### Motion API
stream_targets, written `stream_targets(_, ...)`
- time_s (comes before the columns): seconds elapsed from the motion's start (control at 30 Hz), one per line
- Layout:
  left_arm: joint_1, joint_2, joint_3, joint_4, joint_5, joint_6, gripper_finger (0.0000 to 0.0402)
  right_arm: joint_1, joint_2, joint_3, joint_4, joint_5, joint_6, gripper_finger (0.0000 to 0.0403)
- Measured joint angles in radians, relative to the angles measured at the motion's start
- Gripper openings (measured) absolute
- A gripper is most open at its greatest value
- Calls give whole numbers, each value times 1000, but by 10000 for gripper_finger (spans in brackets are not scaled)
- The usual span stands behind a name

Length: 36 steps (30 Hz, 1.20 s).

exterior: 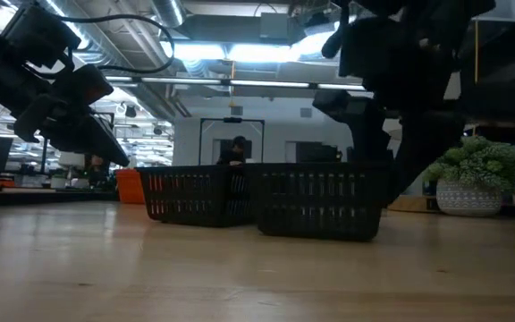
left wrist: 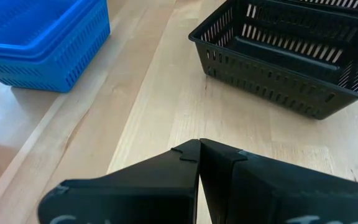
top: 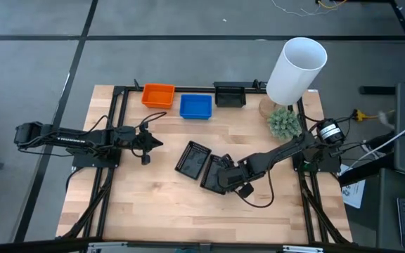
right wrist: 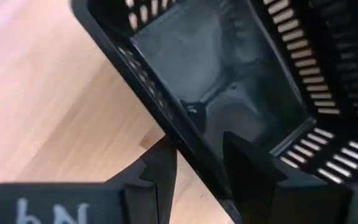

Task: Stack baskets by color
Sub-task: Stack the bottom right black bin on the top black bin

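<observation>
Two black baskets lie side by side mid-table, one (top: 193, 158) to the left and one (top: 215, 172) to the right and nearer. My right gripper (top: 225, 181) points steeply down over the nearer one (right wrist: 241, 81), open, one finger outside its wall and one inside. At the far edge stand an orange basket (top: 157, 95), a blue one (top: 195, 106) and a third black one (top: 229, 94). My left gripper (top: 157, 143) hovers shut at the left, above bare wood (left wrist: 200, 146), touching nothing. My right gripper straddles the nearer black basket's side wall (right wrist: 185, 134) from above, one finger (right wrist: 160, 165) outside and the other (right wrist: 250, 158) inside. Whether either finger touches the wall, I cannot tell. The basket sits flat on the table.
A tall white cylinder (top: 297, 67) and a small green plant (top: 285, 123) stand at the far right corner. Black frame rails (top: 114, 126) run along the table's left and right sides. Bare wood lies toward the near edge (top: 188, 218).
</observation>
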Motion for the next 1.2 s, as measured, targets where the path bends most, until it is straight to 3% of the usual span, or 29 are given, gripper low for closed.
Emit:
stream_targets(0.13, 0, 0, 0, 0, 0, 0, 0, -1, 0, -12, -4, 21, 63, 103)
stream_targets(0.27, 0, 0, 0, 0, 0, 0, 0, 0, 0, 16, -57, -4, 139, 17)
stream_targets(0.43, 0, 0, 0, 0, 0, 0, 0, 18, 0, 116, -204, 11, 173, 6)
stream_targets(0.63, 0, 0, 0, 0, 0, 1, 0, -3, 0, 274, -503, 241, 180, 4)
stream_targets(0.83, 0, 0, 0, 0, 0, 4, 0, -186, -3, 376, -588, 383, 183, 2)
stream_targets(1.07, 0, 0, 0, 0, 0, 4, 0, -498, -3, 408, -445, 384, 99, 2)
stream_targets(1.2, 0, 0, 0, 0, 0, 5, 0, -611, -3, 408, -337, 372, -26, 1)
